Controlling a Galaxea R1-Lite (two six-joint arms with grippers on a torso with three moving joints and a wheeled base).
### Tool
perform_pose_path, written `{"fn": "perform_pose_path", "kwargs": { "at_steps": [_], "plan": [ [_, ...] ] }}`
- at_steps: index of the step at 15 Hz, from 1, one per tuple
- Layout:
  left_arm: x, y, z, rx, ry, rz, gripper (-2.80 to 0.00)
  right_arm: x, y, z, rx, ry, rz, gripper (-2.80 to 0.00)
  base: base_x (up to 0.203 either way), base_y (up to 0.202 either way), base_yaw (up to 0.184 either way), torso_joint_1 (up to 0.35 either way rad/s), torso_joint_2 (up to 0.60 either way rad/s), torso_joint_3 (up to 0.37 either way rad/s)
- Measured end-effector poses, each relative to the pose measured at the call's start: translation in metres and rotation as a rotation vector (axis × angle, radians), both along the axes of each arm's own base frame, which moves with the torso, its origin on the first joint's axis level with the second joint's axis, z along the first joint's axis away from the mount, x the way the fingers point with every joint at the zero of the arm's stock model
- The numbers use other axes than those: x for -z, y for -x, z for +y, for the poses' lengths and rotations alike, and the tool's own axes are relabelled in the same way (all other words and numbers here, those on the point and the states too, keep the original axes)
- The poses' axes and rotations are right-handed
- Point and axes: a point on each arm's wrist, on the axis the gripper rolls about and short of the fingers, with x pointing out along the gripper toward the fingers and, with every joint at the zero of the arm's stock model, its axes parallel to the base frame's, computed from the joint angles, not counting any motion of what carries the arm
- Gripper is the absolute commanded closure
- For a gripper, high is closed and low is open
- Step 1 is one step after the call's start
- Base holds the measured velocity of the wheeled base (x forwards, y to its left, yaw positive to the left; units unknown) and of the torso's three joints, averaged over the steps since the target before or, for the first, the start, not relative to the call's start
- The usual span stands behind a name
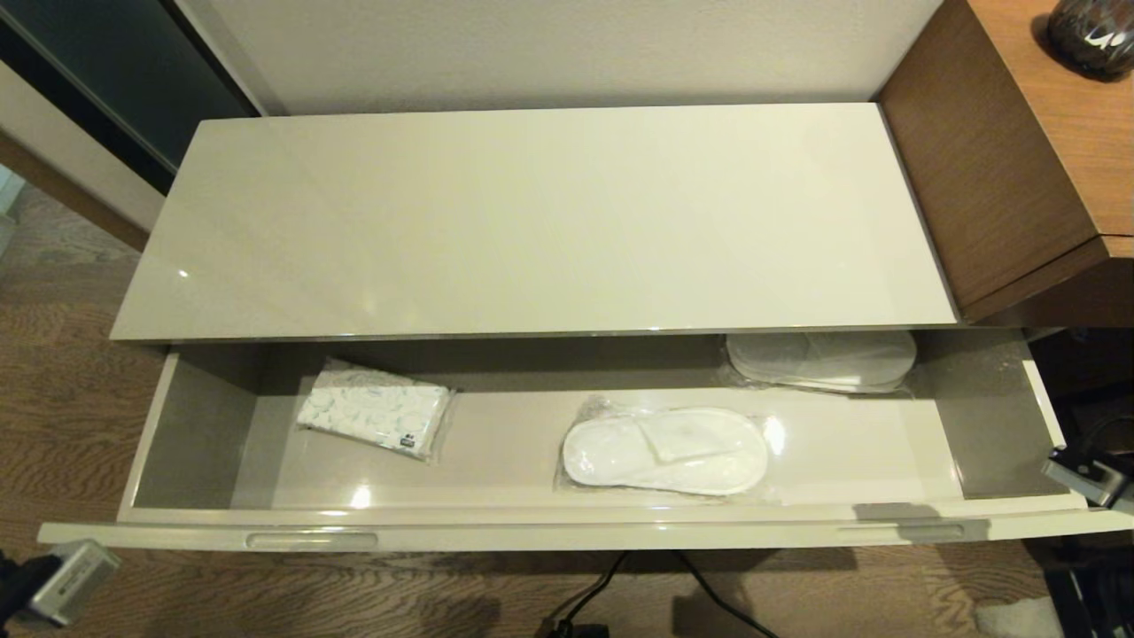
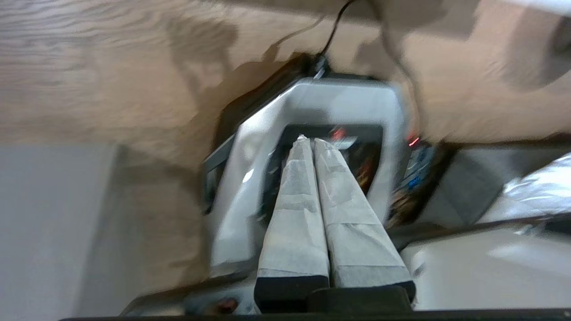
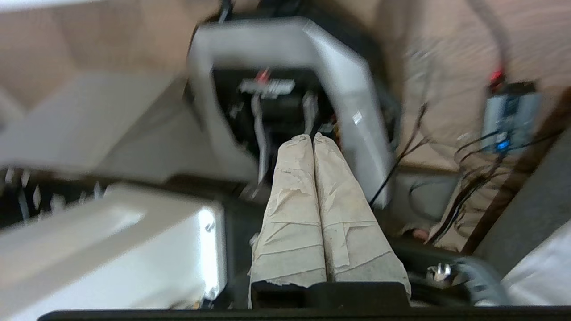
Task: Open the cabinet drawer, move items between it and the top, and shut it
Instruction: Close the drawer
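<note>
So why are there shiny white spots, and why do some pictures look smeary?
Head view: room light glares off the glossy top, the cabinet drawer and the slippers' plastic wrap. Left wrist view and right wrist view: the background is smeared, only the cloth-wrapped fingers look fairly sharp.

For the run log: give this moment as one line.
drawer: open | slippers: in drawer | cabinet top: bare | left tool: shut, moving | right tool: shut, moving
</note>
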Motion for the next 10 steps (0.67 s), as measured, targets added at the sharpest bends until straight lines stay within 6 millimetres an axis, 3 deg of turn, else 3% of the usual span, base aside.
{"fn": "perform_pose_path", "kwargs": {
  "at_steps": [4,10],
  "plan": [
    [0.007,-0.008,-0.003,0.029,0.018,0.053,0.0,0.004,0.002,0.01,0.0,0.001,0.009,0.0,0.0,0.0,0.0,0.0,0.0,0.0],
    [0.015,-0.015,-0.004,0.036,0.011,0.015,0.0,0.019,-0.016,0.015,0.075,0.102,-0.069,0.0,0.0,0.0,0.0,0.0,0.0,0.0]
  ]
}}
